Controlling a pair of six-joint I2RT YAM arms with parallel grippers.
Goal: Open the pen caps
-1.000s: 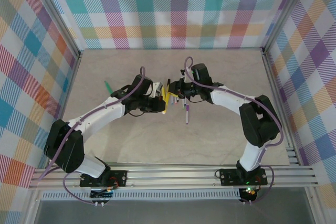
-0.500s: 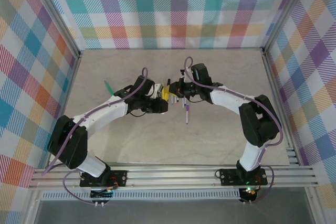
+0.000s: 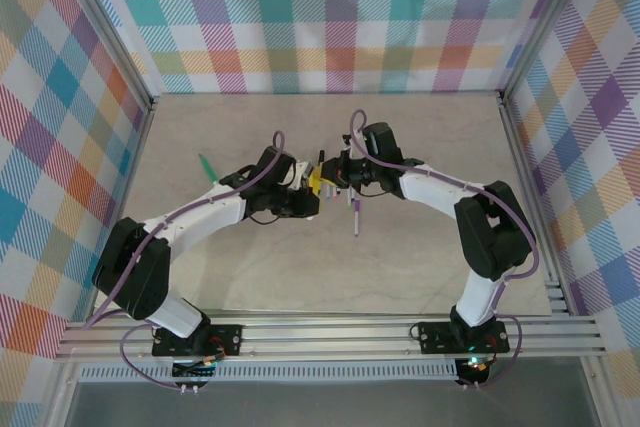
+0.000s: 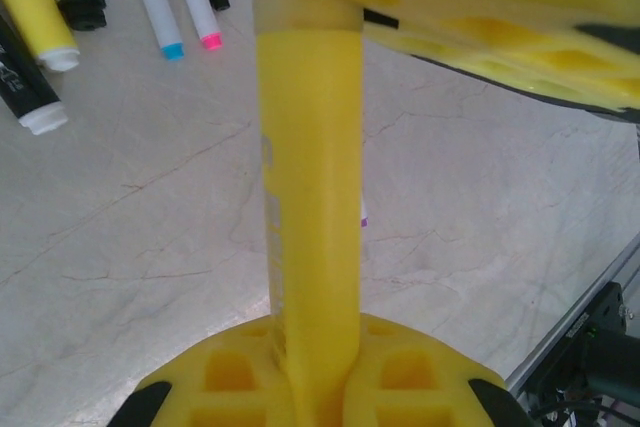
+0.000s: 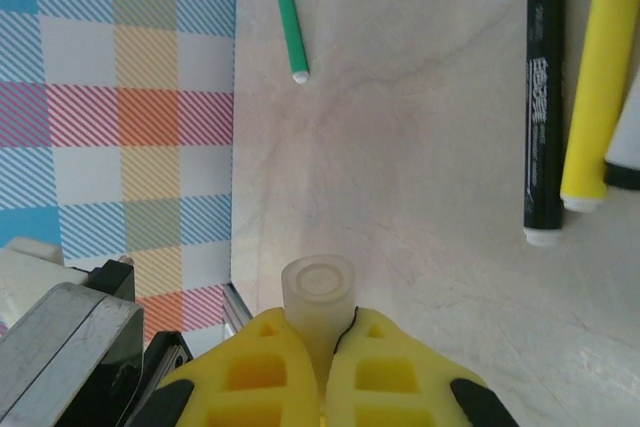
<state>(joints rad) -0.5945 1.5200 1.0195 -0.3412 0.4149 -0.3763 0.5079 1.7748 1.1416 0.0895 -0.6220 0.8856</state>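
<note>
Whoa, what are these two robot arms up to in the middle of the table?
They are working on one pen together. The left end effector clamps the barrel of a yellow highlighter above the table, while the right end effector pinches the pale cap at its far end. The cap seems to be on the barrel, not yet pulled off. Other pens lie loose nearby, among them a green pen and a black marker.
</note>
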